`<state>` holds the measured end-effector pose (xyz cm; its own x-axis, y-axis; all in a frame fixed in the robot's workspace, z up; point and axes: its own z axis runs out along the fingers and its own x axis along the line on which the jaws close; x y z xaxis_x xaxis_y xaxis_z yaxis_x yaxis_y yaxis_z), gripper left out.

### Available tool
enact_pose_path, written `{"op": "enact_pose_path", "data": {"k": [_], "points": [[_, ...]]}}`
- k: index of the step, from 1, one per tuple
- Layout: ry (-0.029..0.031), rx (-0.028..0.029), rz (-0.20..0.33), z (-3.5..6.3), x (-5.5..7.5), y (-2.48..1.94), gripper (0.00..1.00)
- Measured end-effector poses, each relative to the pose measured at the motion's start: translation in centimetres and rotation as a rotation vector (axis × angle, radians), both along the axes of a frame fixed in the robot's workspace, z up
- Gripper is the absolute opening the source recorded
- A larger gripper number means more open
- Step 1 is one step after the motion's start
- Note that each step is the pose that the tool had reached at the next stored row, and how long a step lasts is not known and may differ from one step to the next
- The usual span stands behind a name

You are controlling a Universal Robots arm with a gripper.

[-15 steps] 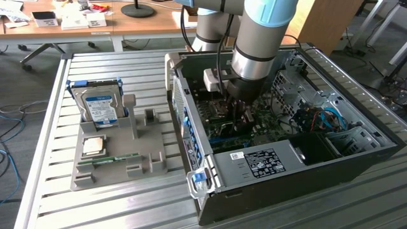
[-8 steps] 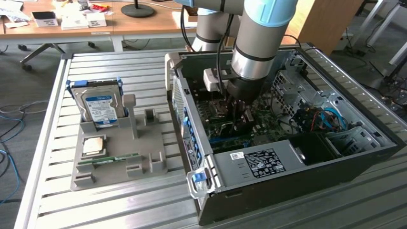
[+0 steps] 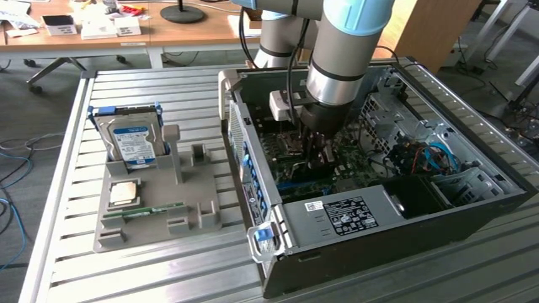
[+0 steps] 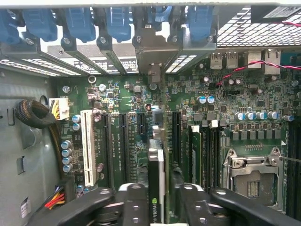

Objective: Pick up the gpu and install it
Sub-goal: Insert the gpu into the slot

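Note:
The gpu (image 4: pixel 156 165) stands on edge on the green motherboard (image 4: pixel 225 94) inside the open computer case (image 3: pixel 471 208). Its dark face and green edge run toward a silver bracket at the rear slots. My gripper (image 4: pixel 157 193) straddles the card's near end, with one black finger (image 4: pixel 134 205) on each side and a thin dark gap on one side, so the jaws look open. In the exterior view the gripper (image 3: pixel 316 148) reaches straight down into the middle of the case and hides the card.
A grey parts tray (image 3: pixel 143 237) lies at the exterior view's left, holding a hard drive (image 3: pixel 135 142), a CPU (image 3: pixel 124 192) and a RAM stick (image 3: pixel 156 210). A power supply (image 3: pixel 354 214), cables and drive cages crowd the case. Blue slot latches (image 4: pixel 117 21) line its rear wall.

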<state>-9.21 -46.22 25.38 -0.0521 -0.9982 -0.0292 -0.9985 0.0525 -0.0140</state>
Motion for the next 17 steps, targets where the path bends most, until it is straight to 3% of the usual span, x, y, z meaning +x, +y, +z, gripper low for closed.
{"op": "enact_pose_path", "data": {"k": [1, 17], "points": [[0.0000, 0.0000, 0.000, 0.00, 0.00, 0.00, 0.27], [0.0000, 0.0000, 0.000, -0.16, -0.03, 0.00, 0.27]]}}
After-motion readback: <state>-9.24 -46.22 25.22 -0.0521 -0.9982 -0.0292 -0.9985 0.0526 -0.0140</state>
